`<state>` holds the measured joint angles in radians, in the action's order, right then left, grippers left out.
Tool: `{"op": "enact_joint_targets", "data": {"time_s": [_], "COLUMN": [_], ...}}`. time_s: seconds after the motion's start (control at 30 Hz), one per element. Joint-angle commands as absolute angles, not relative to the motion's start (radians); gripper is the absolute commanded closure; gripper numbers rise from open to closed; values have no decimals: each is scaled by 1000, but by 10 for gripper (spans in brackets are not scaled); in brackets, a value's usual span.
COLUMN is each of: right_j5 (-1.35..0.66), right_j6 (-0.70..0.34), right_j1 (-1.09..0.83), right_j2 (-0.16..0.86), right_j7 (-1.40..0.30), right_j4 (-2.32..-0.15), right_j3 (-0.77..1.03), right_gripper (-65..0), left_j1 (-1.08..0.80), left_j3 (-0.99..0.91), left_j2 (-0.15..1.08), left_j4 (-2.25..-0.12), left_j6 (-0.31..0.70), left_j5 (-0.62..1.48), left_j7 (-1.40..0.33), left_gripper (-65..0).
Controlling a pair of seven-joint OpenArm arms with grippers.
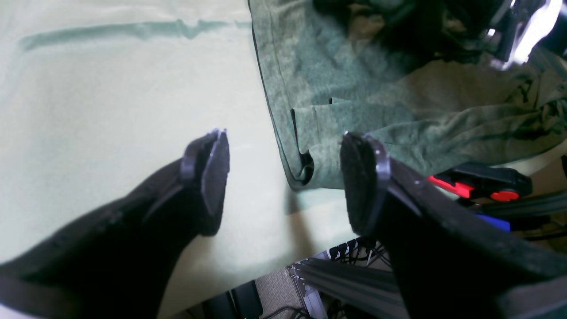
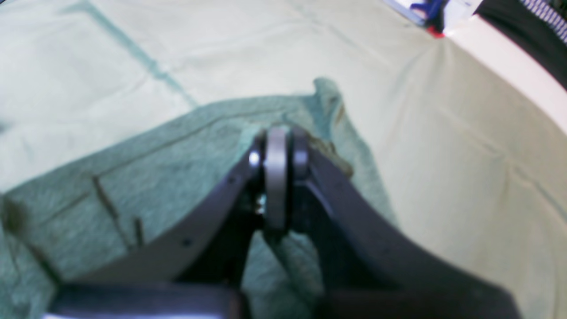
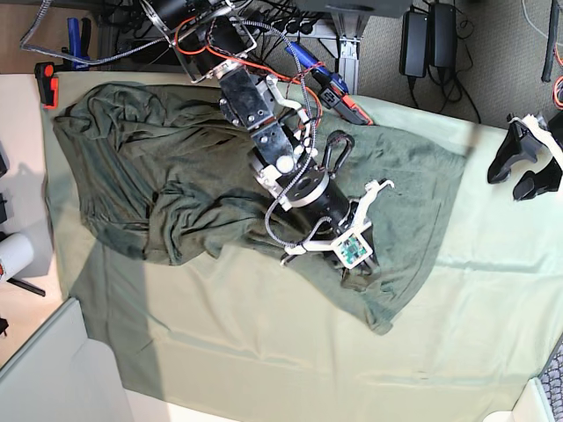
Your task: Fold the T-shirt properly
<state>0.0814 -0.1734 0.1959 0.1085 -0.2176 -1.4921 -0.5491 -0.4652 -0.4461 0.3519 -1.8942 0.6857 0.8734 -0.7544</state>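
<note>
From the base view I see the T-shirt [image 3: 176, 176] spread across the upper half of the desk [image 3: 493, 334], its long axis running from about 10 o'clock to 4 o'clock. The bunched, wrinkled bulk sits toward 10 o'clock; a flatter part tapers to a corner near 5 o'clock. It lies on the pale cloth [image 3: 264, 352] that covers the desk.

My right tool [image 3: 356, 264] is raised above that tapering part, near the shirt's lower edge. In the right wrist view its fingers [image 2: 277, 177] are pressed together over the fabric [image 2: 133, 177]; I think they have a pinch of the shirt, though the picture is blurred at the tips and I cannot be sure.

My left tool [image 3: 526, 167] hangs at 3 o'clock, off the shirt and well apart from it. In the left wrist view it [image 1: 283, 177] stands wide open with nothing between its fingers, and the hemmed edge of the shirt [image 1: 398, 102] runs just beyond it, with a small fold at the corner.

Open room: bare cloth fills the desk from 4 o'clock round to 7 o'clock, and a strip at 3 o'clock. Along 12 o'clock the shirt lies at the desk's edge, beside cables [image 3: 290, 26] and a red clamp [image 3: 46, 83] at 10 o'clock. A white roll [image 3: 13, 255] sits at 9 o'clock.
</note>
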Motion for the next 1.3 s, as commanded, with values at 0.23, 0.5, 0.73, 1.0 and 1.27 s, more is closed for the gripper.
{"op": "enact_joint_targets", "data": {"time_s": [0.23, 0.5, 0.73, 1.0, 1.27], "right_j5": [18, 18, 19, 70, -54], "right_j6": [-223, -266, -248, -108, -109], "right_j1": [201, 202, 205, 204, 204], "right_j2": [117, 116, 116, 117, 195], "right_j7": [-191, -182, -175, -179, -240], "right_j4": [-1512, -1511, -1521, -1536, -1526], "right_j3": [-546, -546, -525, -228, 121], "right_gripper": [0, -387, -441, -441, -441], "left_j1": [-462, -443, -422, -361, -247], "left_j3": [-453, -453, -453, -453, -353], "left_j2": [366, 366, 365, 366, 369], "left_j4": [-1910, -1910, -1910, -1910, -1909], "left_j6": [698, 698, 698, 698, 687], "left_j5": [891, 870, 862, 828, 750], "left_j7": [-717, -702, -699, -699, -696], "left_gripper": [-425, -425, -425, -425, -425]}}
